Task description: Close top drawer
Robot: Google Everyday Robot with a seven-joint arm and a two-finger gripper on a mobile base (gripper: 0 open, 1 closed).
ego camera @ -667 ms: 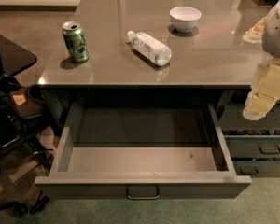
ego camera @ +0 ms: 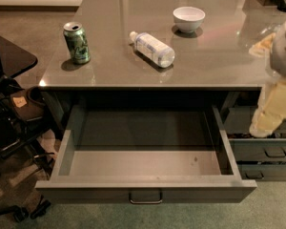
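Observation:
The top drawer [ego camera: 145, 163] is a wide, shallow dark grey drawer. It stands pulled far out from under the counter and is empty inside. Its small metal loop handle [ego camera: 146, 197] sits centred on the front, near the bottom of the view. My gripper [ego camera: 270, 112], a cream-coloured piece, hangs at the right edge, beside the drawer's right wall and in front of the narrower drawers. It is apart from the drawer and its handle.
The grey counter [ego camera: 214, 61] carries a green can [ego camera: 76, 43], a plastic bottle [ego camera: 152, 49] lying on its side and a white bowl [ego camera: 188, 19]. Narrower grey drawers [ego camera: 267, 152] stand at the right. A black chair [ego camera: 9, 109] stands at the left.
My gripper has come a little lower at the right edge. The drawer stands as open as before.

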